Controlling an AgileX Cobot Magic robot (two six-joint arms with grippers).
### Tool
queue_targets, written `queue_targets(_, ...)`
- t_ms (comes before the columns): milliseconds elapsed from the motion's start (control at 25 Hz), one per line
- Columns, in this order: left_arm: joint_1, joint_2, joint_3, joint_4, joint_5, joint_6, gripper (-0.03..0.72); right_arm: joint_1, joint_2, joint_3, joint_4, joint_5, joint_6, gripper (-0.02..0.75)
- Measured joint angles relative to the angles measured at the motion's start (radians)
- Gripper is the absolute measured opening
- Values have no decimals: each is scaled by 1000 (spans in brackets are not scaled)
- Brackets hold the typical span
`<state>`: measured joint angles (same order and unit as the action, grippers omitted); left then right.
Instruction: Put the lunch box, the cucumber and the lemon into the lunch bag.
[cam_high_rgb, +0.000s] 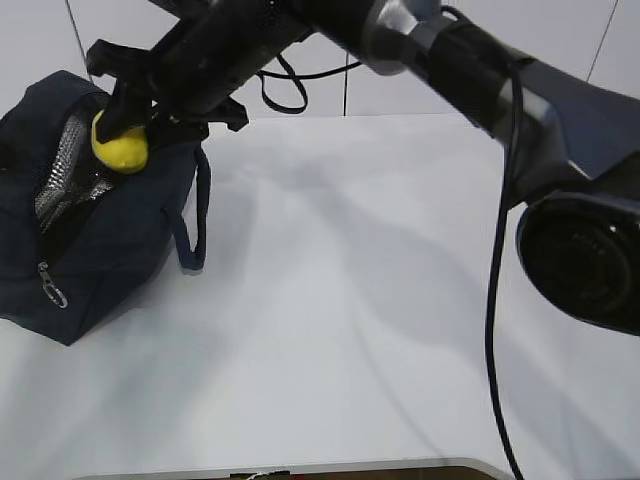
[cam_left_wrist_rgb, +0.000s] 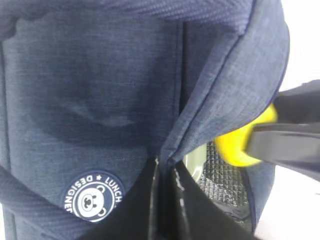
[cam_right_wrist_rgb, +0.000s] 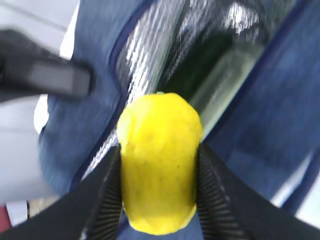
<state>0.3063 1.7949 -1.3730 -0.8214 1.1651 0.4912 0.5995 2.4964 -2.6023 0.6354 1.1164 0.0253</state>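
Below the right end effector (cam_right_wrist_rgb: 159, 200), which carries the lemon (cam_right_wrist_rgb: 159, 162) between its fingers, the lunch bag (cam_high_rgb: 95, 255) gapes open, its foil-lined mouth giving a slot to pass through. Inside that mouth, beneath the lemon, the lunch box (cam_right_wrist_rgb: 225, 80) and a dark green shape beside it take up part of the room. The left end effector (cam_left_wrist_rgb: 162, 200), pinched shut on the bag's flap edge, stands just beside the opening. To the right of both end effectors the white worktop (cam_high_rgb: 380, 300) lies open, with only the bag's handle loop (cam_high_rgb: 195, 225) hanging near.
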Motion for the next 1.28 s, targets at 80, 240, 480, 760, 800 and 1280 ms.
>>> queue_targets(80,0,0,0,-2,0,0,-14,1,18,0,30,-36,-2,328)
queue_targets(240,0,0,0,-5,4,0,-14,5,53,0,61,-57,-10,337)
queue_targets(480,0,0,0,-13,8,0,-14,5,69,0,63,-63,-25,440)
queue_targets(760,0,0,0,-15,8,0,-14,5,69,-2,69,-40,-35,513)
queue_targets(800,0,0,0,-15,8,0,-14,3,69,-9,69,-15,-41,513)
queue_targets(1280,0,0,0,-15,14,0,-14,-9,69,-246,-13,134,-201,513)
